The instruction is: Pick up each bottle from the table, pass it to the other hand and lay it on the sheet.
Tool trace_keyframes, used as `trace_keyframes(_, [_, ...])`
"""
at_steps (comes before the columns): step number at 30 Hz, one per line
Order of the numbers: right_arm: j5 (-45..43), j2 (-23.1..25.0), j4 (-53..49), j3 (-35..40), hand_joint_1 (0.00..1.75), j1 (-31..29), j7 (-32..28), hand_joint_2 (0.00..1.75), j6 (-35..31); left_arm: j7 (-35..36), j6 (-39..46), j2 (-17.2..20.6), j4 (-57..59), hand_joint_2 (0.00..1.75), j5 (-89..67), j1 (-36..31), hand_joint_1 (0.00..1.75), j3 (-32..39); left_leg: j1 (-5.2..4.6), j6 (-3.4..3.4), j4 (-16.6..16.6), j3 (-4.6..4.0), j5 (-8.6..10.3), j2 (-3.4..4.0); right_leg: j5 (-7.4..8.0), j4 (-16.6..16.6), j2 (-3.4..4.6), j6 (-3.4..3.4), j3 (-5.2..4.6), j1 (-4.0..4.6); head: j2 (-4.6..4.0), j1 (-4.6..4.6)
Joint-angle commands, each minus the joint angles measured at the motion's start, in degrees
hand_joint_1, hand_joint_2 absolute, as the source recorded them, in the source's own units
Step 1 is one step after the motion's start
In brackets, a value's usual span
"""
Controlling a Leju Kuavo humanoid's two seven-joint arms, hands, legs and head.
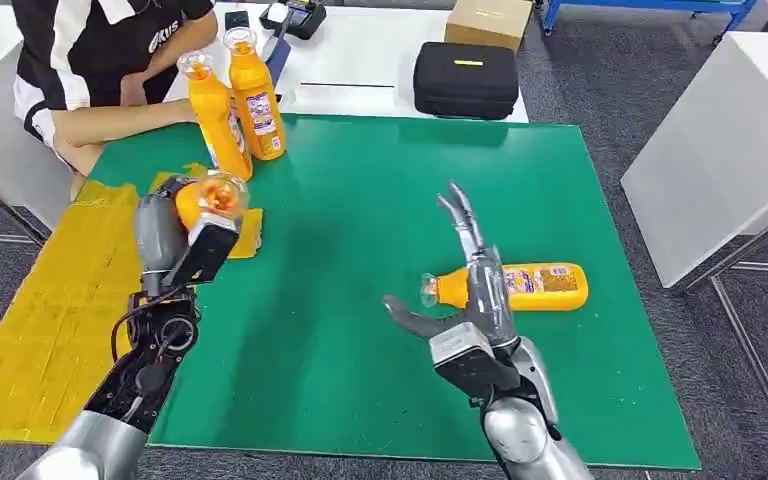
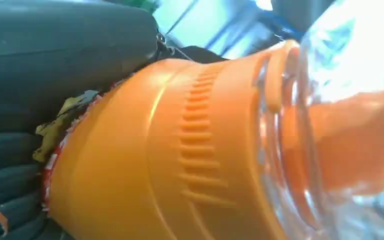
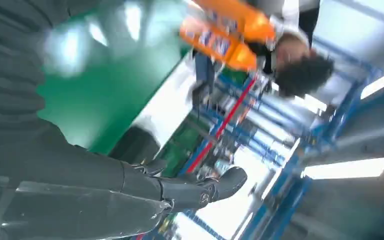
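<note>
Orange plastic bottle with a clear cap [image 1: 210, 200], held up in the robot's left hand [image 1: 175, 235], sits above the far corner of the yellow sheet [image 1: 50, 320] that lies along the left side of the green mat [image 1: 360, 200] on the counter. The left wrist view shows the bottle's ribbed orange shoulder [image 2: 190, 150] pressed against the dark fingers [image 2: 10, 175], so the grasp looks firm. Its cap end points towards the camera.

A second orange bottle with a label [image 1: 520, 287] lies on its side on the mat, to the right of the sheet and well apart from it. Its long axis runs left to right, cap end pointing towards the sheet. The right hand [image 1: 460, 290] is spread and holding nothing, its fingers reaching over the neck end of this lying bottle; whether they touch it cannot be told. The right hand is by far the nearer one.

Two more upright orange bottles [image 1: 240, 100] stand at the far edge of the mat, beside a seated person's arm [image 1: 120, 125].
</note>
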Motion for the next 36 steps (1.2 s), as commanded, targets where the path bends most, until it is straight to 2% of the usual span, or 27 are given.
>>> trace_keyframes(1, [1.97, -1.25, -5.43, -6.38, 0.00, 1.96, 0.44, 1.75, -1.77, 21.79, -14.86, 6.38, 25.28, 1.75, -36.61, -11.84, 1.75, -12.47, 0.00, 0.02, 0.00, 0.33, -0.13, -0.14, -0.16, 0.03, -0.06, -0.29, 0.34, 0.03, 0.00, 0.02])
trace_keyframes(4, [2.16, -1.33, -5.74, -6.78, 0.00, 2.05, 0.51, 1.75, -1.52, 21.05, -14.29, 6.76, 25.96, 1.75, -37.13, -11.87, 1.75, -11.65, 0.03, 0.02, 0.03, 0.34, -0.18, -0.03, -0.16, 0.04, 0.07, -0.31, 0.35, 0.06, 0.00, 0.04])
trace_keyframes(6, [3.49, -1.29, -6.47, -7.92, 0.00, 2.93, 0.99, 1.75, -2.70, 21.49, -20.30, 7.21, 28.18, 1.75, -40.58, -12.76, 1.75, -11.99, 0.03, 0.00, 0.01, 0.15, -0.10, 0.12, -0.07, 0.02, 0.17, -0.20, 0.11, 0.05, 0.00, 0.02])
trace_keyframes(10, [3.69, -1.60, -7.14, -10.35, 0.00, 4.41, 0.95, 1.75, -3.75, 20.58, -25.58, 8.87, 30.99, 1.75, -45.18, -13.78, 1.75, -13.35, 0.06, 0.02, 0.04, 0.33, -0.19, 0.04, -0.20, 0.04, 0.10, -0.31, 0.33, 0.08, 0.00, 0.02])
trace_keyframes(16, [3.77, -1.35, -7.28, -10.48, 0.00, 4.56, 0.93, 1.75, -3.84, 19.82, -26.22, 8.66, 31.33, 1.75, -45.06, -14.15, 1.75, -13.09, 0.03, 0.01, 0.05, 0.21, -0.16, 0.06, -0.18, 0.06, 0.13, -0.26, 0.22, 0.05, 0.00, 0.02])
trace_keyframes(20, [5.39, -0.97, -7.28, -10.84, 0.00, 5.07, 1.13, 1.75, -4.18, 18.98, -30.13, 8.72, 33.09, 1.75, -48.12, -14.97, 1.75, -15.15, 0.07, 0.01, 0.12, 0.38, -0.26, -0.02, -0.30, 0.13, 0.08, -0.41, 0.40, 0.10, 0.00, 0.02])
trace_keyframes(23, [8.77, -0.63, -6.07, -11.65, 0.00, 4.72, 3.28, 1.75, -3.45, 19.78, -31.74, 8.90, 34.04, 1.75, -49.04, -14.74, 1.75, -14.78, 0.08, 0.02, 0.11, 0.41, -0.28, 0.01, -0.27, 0.09, 0.15, -0.40, 0.42, 0.11, 0.00, 0.02])
trace_keyframes(24, [9.68, -0.59, -5.71, -11.84, 0.00, 4.61, 3.86, 1.75, -3.24, 19.86, -31.92, 8.90, 34.16, 1.75, -49.00, -14.45, 1.61, -14.50, 0.06, 0.01, 0.05, 0.33, -0.22, 0.07, -0.20, 0.05, 0.19, -0.31, 0.32, 0.08, 0.00, 0.02])
trace_keyframes(25, [10.80, -0.44, -5.34, -12.03, 0.00, 4.34, 4.87, 1.75, -2.19, 19.40, -31.95, 8.83, 34.11, 1.75, -48.78, -13.88, 0.00, -13.97, 0.04, 0.03, 0.07, 0.43, -0.28, 0.09, -0.25, 0.07, 0.22, -0.38, 0.41, 0.07, 0.00, 0.02])
trace_keyframes(26, [11.98, -0.62, -5.06, -12.11, 0.00, 4.20, 5.74, 1.75, -0.82, 19.31, -32.15, 8.78, 34.21, 1.75, -48.82, -13.49, 0.00, -13.77, 0.05, 0.00, 0.00, 0.18, -0.12, 0.13, -0.10, -0.01, 0.21, -0.21, 0.18, 0.07, 0.00, 0.00])
trace_keyframes(28, [17.52, -1.45, -4.61, -12.64, 0.00, 4.37, 9.60, 1.75, 1.98, 19.86, -28.29, 8.09, 33.41, 1.75, -47.53, -12.07, 0.00, -11.48, 0.02, 0.01, -0.03, 0.23, -0.13, 0.10, -0.11, -0.03, 0.21, -0.20, 0.25, 0.04, 0.00, 0.02])
trace_keyframes(29, [17.94, -1.51, -4.60, -12.89, 0.00, 4.48, 9.74, 0.00, 2.09, 20.04, -27.86, 7.82, 33.36, 0.00, -47.44, -11.89, 0.00, -11.22, 0.04, 0.02, -0.01, 0.37, -0.20, 0.10, -0.17, -0.02, 0.23, -0.28, 0.39, 0.06, 0.00, 0.02])
trace_keyframes(32, [23.84, -2.51, -5.77, -14.11, 0.00, 5.90, 12.08, 0.00, 5.39, 19.61, -23.17, 5.94, 32.01, 0.00, -45.41, -11.16, 0.00, -6.98, 0.02, 0.03, -0.01, 0.47, -0.25, 0.02, -0.24, -0.01, 0.16, -0.34, 0.50, 0.05, 0.00, 0.00])
trace_keyframes(36, [26.94, -3.48, -5.87, -14.89, 0.00, 6.00, 12.95, 0.00, 8.47, 21.15, -18.75, 4.04, 28.65, 0.00, -47.05, -10.42, 0.00, -6.63, 0.03, 0.03, 0.04, 0.33, -0.19, -0.19, -0.25, 0.01, -0.07, -0.31, 0.42, 0.06, 0.00, 0.00])
